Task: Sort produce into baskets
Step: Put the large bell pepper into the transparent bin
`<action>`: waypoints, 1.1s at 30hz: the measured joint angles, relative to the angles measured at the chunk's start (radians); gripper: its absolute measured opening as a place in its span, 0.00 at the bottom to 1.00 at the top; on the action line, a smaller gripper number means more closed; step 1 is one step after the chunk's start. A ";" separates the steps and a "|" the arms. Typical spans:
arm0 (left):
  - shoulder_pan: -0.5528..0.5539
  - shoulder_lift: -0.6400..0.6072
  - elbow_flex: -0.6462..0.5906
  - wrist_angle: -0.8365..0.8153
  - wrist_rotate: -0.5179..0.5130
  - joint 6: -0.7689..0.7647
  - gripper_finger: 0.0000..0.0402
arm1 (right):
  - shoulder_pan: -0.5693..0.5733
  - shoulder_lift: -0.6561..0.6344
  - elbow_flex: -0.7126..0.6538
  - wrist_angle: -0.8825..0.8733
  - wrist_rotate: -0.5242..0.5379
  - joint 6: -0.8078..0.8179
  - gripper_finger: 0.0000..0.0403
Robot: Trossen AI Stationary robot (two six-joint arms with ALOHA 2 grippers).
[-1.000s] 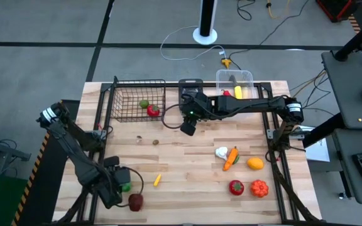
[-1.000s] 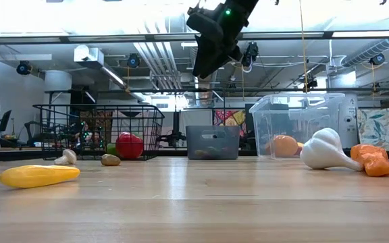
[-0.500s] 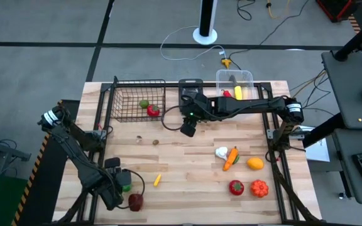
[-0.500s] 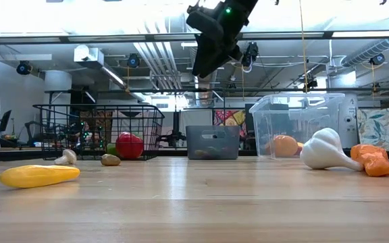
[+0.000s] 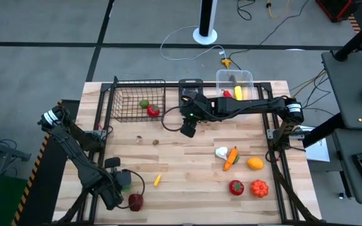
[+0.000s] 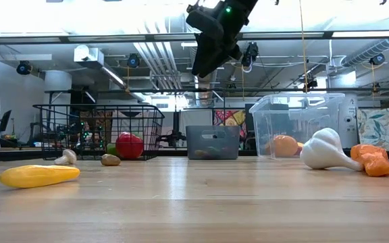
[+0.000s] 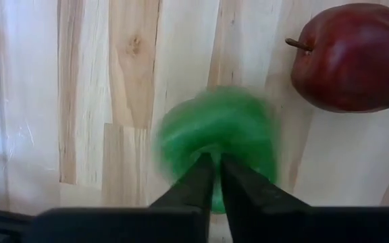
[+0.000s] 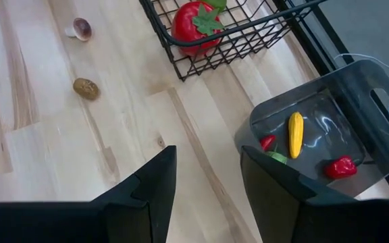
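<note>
table (image 5: 187,157): pale wood | on it: wire basket (image 5: 136,100), garlic (image 5: 221,152), red apple (image 5: 135,201)

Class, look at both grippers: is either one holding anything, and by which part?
Right gripper: jaws open, empty. Left gripper: jaws shut over the blurred green fruit; whether they pinch it, and where, cannot be told.

Both arms are dark, jointed tubes with black cables looped alongside. The right arm (image 5: 244,105) carries a small green light near its wrist, and the left arm (image 5: 74,150) ends in tapered matte-black fingers (image 7: 198,185).
</note>
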 joint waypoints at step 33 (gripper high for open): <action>-0.097 -0.025 0.058 -0.074 -0.041 -0.083 0.43 | 0.005 0.000 0.000 0.001 -0.006 -0.003 0.39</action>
